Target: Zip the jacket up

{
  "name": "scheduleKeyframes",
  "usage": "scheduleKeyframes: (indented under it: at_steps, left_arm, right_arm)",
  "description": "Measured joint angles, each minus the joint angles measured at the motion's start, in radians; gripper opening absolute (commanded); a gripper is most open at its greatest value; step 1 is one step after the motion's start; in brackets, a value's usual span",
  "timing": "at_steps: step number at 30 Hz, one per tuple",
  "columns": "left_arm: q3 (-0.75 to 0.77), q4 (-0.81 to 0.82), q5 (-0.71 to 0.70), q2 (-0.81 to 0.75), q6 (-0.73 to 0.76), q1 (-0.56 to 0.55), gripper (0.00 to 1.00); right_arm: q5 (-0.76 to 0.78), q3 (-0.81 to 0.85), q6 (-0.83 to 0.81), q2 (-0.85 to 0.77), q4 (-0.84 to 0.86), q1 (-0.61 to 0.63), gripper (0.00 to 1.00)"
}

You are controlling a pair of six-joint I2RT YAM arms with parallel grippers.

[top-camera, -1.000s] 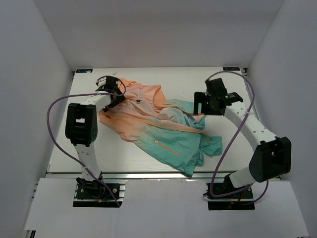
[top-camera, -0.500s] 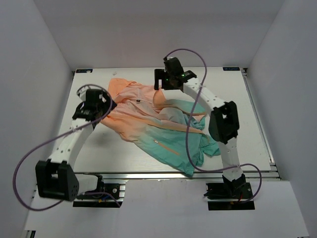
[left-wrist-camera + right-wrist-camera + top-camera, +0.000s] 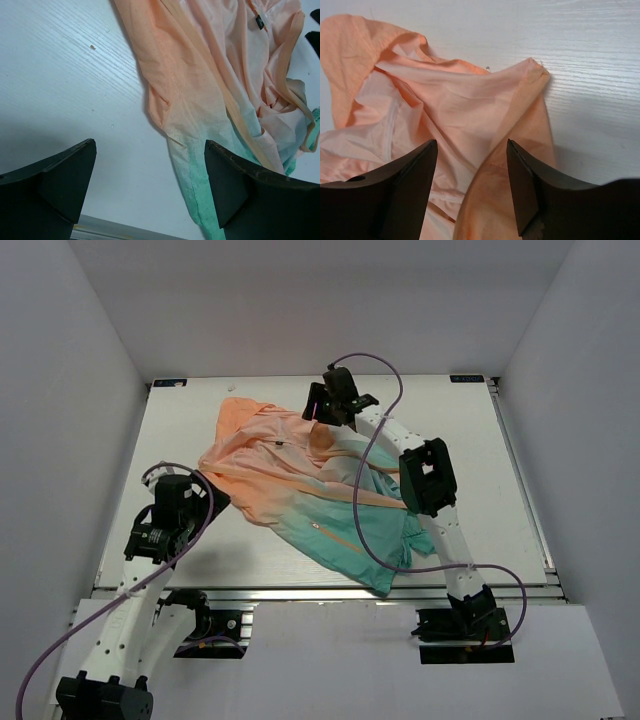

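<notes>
On grained white table [image 3: 500, 490], thin crumpled peach-to-teal jacket [image 3: 300, 490]

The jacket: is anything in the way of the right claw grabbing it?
No, nothing visible is in the way. The right gripper is directly over the jacket, above its orange folds, jaws apart, with no other object between them.
</notes>
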Motion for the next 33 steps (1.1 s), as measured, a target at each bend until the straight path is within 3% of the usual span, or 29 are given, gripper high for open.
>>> scheduleKeyframes:
  at_steps: [9,12,14,21,26,29,30,31,33]
  left_arm:
    - [0.0,-0.072,-0.006,0.018,-0.002,0.0,0.98]
    - [0.0,-0.084,-0.008,0.013,-0.002,0.0,0.98]
    - [0.0,-0.088,-0.008,0.009,-0.002,0.0,0.98]
    - [0.0,-0.088,-0.007,0.004,-0.002,0.0,0.98]
    - [0.0,-0.08,-0.005,0.018,-0.001,0.0,0.98]
    - [0.0,-0.071,0.001,0.042,0.002,0.0,0.98]
    - [0.0,-0.067,0.002,0.05,0.003,0.0,0.98]
    - [0.0,-0.063,0.002,0.056,0.004,0.0,0.98]
    - [-0.001,-0.057,0.002,0.064,0.007,0.0,0.98]
  right_arm:
    - [0.001,0.042,0.071,0.068,0.022,0.0,0.61]
    - [0.001,0.036,0.087,0.071,0.008,0.0,0.5]
    - [0.002,0.036,0.091,0.071,0.006,0.0,0.49]
    - [0.044,0.003,0.089,0.06,-0.007,0.001,0.66]
    - [0.056,-0.06,0.086,0.027,-0.006,0.006,0.65]
    - [0.052,-0.062,0.087,0.026,-0.006,0.009,0.52]
    - [0.053,-0.06,0.087,0.026,-0.007,0.01,0.32]
    - [0.052,-0.058,0.079,0.027,-0.008,0.012,0.17]
    - [0.057,-0.037,0.082,0.035,-0.003,0.019,0.0]
